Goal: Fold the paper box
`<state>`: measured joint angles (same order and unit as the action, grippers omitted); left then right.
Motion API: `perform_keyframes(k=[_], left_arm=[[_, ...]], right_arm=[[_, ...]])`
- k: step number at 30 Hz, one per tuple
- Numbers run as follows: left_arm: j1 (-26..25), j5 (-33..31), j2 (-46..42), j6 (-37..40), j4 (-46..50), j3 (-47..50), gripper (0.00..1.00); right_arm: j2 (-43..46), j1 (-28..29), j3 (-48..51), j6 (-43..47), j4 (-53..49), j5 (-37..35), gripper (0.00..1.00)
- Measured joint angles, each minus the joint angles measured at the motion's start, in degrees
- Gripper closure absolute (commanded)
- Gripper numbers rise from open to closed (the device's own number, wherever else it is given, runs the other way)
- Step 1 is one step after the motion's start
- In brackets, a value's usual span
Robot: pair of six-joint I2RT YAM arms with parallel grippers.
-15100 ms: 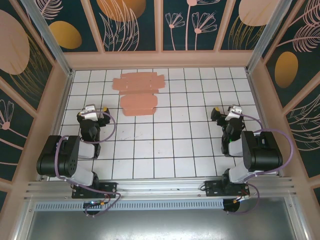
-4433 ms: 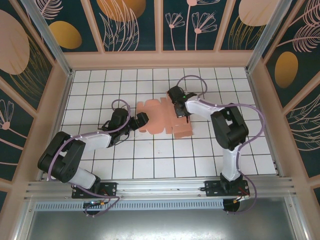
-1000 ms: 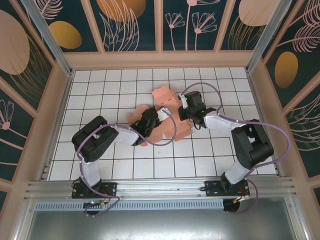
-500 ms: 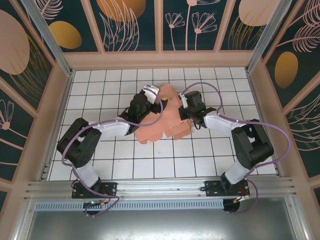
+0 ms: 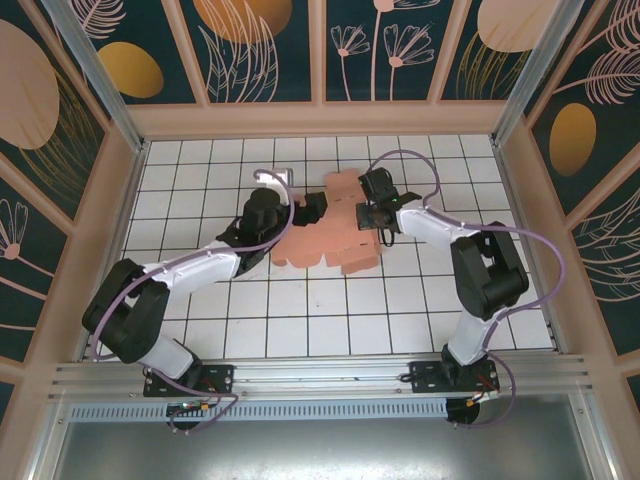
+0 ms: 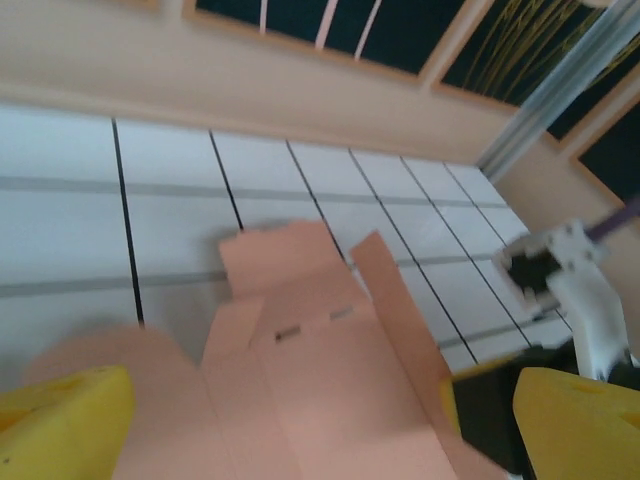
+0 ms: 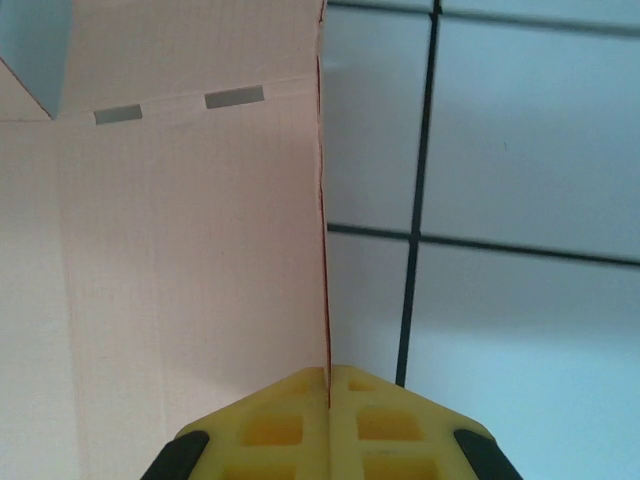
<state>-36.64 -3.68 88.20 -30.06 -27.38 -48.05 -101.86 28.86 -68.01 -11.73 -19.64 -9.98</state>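
Observation:
The paper box [image 5: 325,235] is a salmon-pink die-cut sheet, partly folded, lying mid-table between both arms. My left gripper [image 5: 308,206] hovers over its left part, open; in the left wrist view its yellow fingers [image 6: 62,420] stand wide apart with the paper box [image 6: 330,370] spread below and a side flap raised on the right. My right gripper [image 5: 366,212] is at the sheet's right edge. In the right wrist view that gripper [image 7: 328,382] is shut on the thin edge of an upright panel of the paper box [image 7: 190,250], which has two slots near its top.
White gridded table [image 5: 300,310] inside a wooden frame [image 5: 320,118] with dark patterned walls. The right arm's wrist [image 6: 575,290] is close by in the left wrist view. Open tiles lie in front of the sheet and along both sides.
Over the last half second the left arm pulled back left and lowered, its gripper now at the sheet's left part. The right gripper shifted slightly up-left while still holding the panel edge.

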Motion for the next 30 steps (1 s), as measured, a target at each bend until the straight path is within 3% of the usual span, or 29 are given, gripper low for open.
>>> perform_keyframes(k=[5, 9, 14, 23, 30], left_arm=[[-0.04, 3.08, 1.42, -4.63, 1.22, 7.02, 0.07], [-0.04, 5.03, 4.57, -6.05, 1.90, 7.45, 0.09], [-0.04, 6.12, 9.86, -6.67, 2.32, 4.81, 0.15], [0.24, 7.39, 17.38, -8.70, 2.58, 1.36, 0.42], [0.37, 7.56, 18.49, -8.81, 2.69, 0.37, 0.44]], right_arm=[[-0.85, 0.04, 0.70, -7.06, -6.43, -0.48, 1.00], [-0.11, 0.15, 2.69, -9.60, -6.78, 0.02, 0.70], [4.94, -2.89, 4.72, -8.85, -4.04, 2.78, 0.54], [1.25, -10.78, -4.42, -3.17, 0.22, 6.29, 0.60], [-8.09, -12.70, -10.32, -0.15, 0.44, 10.78, 0.66]])
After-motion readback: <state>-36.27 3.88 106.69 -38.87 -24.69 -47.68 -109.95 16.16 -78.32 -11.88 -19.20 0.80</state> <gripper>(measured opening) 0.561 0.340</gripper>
